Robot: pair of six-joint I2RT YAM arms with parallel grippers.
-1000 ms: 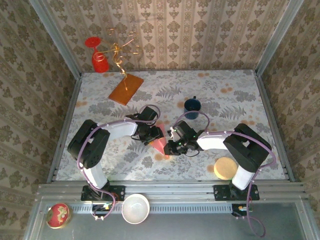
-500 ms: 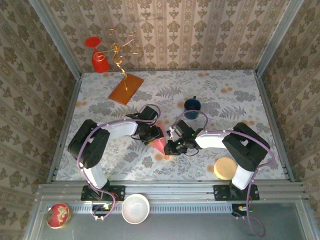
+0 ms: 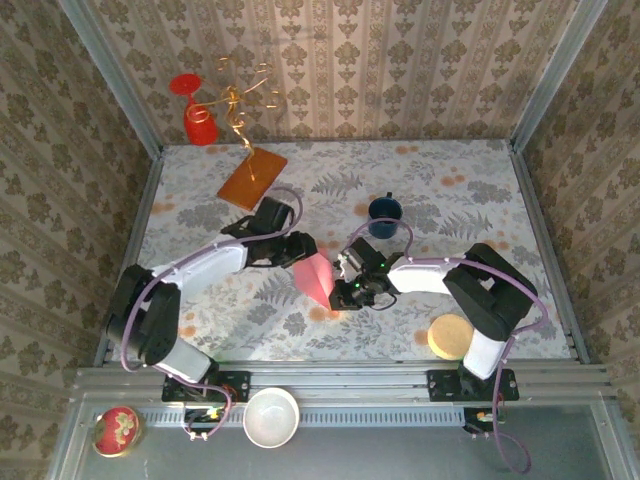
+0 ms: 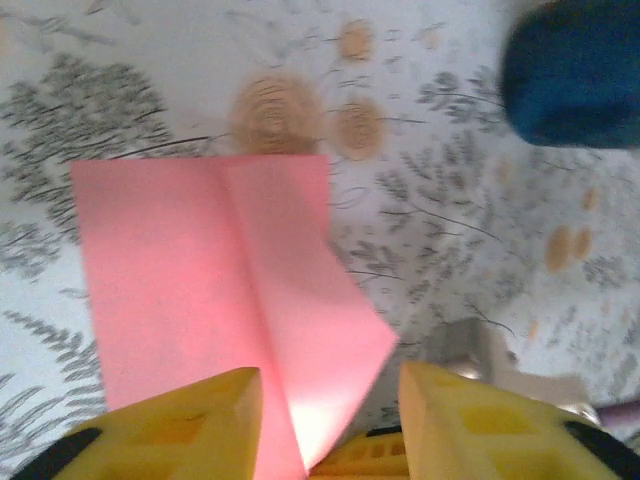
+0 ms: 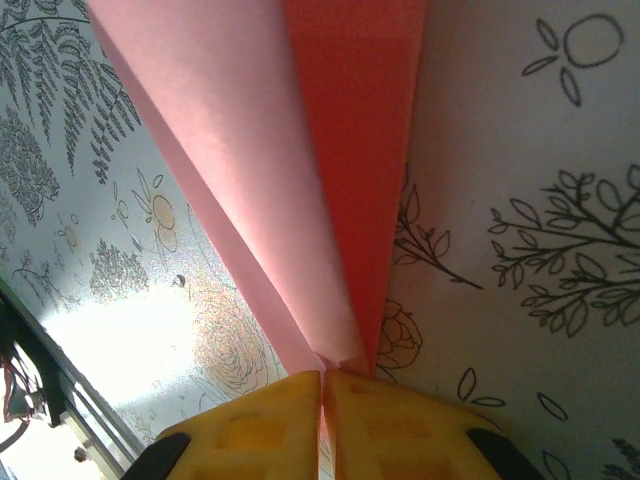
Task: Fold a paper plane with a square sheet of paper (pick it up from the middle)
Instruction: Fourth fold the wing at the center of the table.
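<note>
Roughly, we're early-to-mid in the fold. The sheet of paper (image 3: 315,278) sits mid-table betw. the two grippers, near the blue cup (image 3: 385,210), on its near-left side.

Done, as far as we can see: a centre crease runs lengthways down the sheet of paper (image 4: 220,290). In the right wrist view the two halves (image 5: 300,150) rise in a V from that crease. One side edge looks diagonal in the left wrist view, prob. a corner turned in, but we can't tell for sure.

Left to do, in our judgement: nose folds, wing folds, flattening. No narrow dart shape yet.

Our right gripper (image 5: 322,378) is clenched on the paper, pads together w/ the crease end pinched betw. them, low over the table (image 5: 500,200). Seen from above, the right gripper (image 3: 345,290) is at the sheet's near end; elbow bent out to the right, forearm running left.

Our left gripper (image 4: 328,375) is released: fingers (image 4: 190,425) well apart, the gap empty, the paper below them. From above, the left gripper (image 3: 300,250) is at the sheet's far-left edge, arm stretched in long from the left.

The paper seems down at the table at the pinched end; whether the other end touches the table we can't tell.
</note>
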